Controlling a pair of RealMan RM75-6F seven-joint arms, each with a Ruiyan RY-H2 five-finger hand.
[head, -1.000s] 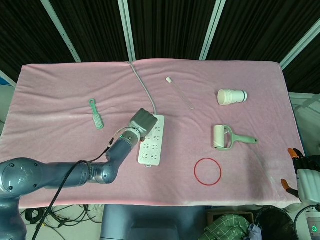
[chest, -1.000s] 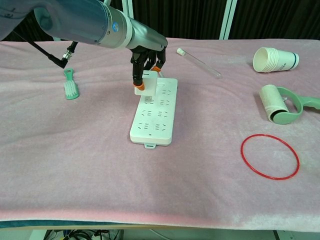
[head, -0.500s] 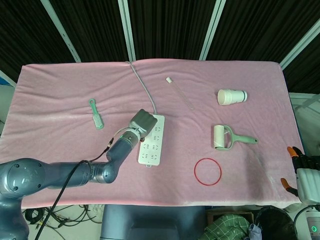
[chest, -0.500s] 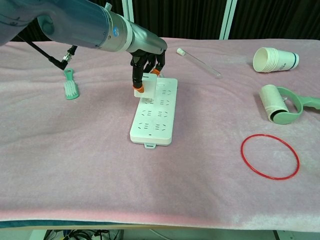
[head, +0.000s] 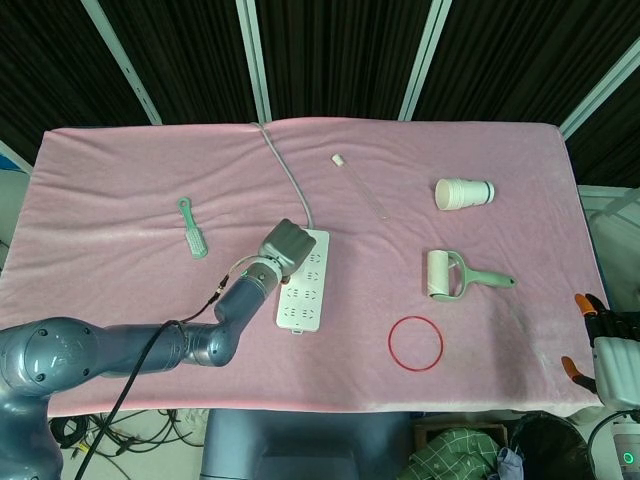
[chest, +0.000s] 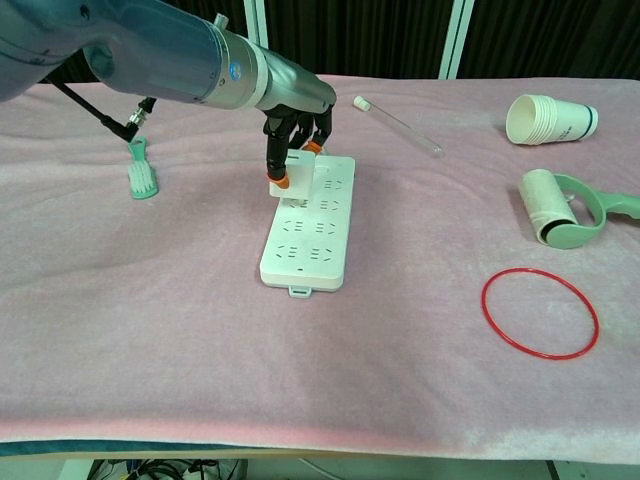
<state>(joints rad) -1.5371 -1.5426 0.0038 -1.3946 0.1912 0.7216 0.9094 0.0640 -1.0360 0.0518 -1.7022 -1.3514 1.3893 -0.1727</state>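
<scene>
A white power strip (head: 303, 288) (chest: 308, 235) lies near the middle of the pink table cloth (head: 120, 170), its grey cable (head: 285, 170) running to the far edge. My left hand (head: 286, 244) (chest: 297, 122) is over the strip's far end, fingers pointing down. It pinches a small white plug (chest: 299, 172) that sits against the strip's top sockets. My right hand (head: 603, 345) hangs off the table's right edge, low in the head view, with fingers apart and nothing in it.
A green brush (head: 193, 228) (chest: 141, 172) lies left of the strip. A clear tube (head: 360, 187) (chest: 398, 125) lies behind it. Stacked paper cups (head: 464, 193) (chest: 550, 119), a green lint roller (head: 450, 275) (chest: 560, 208) and a red ring (head: 415, 343) (chest: 540, 312) lie to the right.
My left hand has sunk slightly, bringing the white plug down onto the far end of the power strip. The right hand has not moved.
</scene>
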